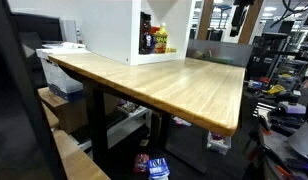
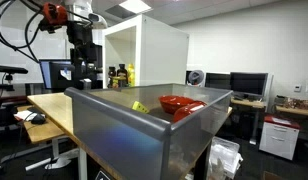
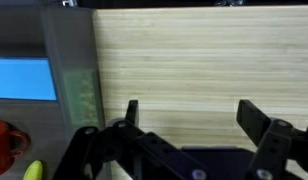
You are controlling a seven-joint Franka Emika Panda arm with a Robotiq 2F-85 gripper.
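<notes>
Jaws wide and empty, the robot's end effector hangs over the bare wooden surface, aimed straight down so that the wrist view takes in planks, its own two fingers and part of the bin beside them. Nearest to it, at the edge of the wood, is a grey bin, its tall walls apparently there to corral a red bowl and a yellow item, too small to identify, lying just beside the bowl. Farther back, in both exterior views, bottles stand upright inside an open-fronted white cabinet, whose sides seem meant to keep them grouped together.
</notes>
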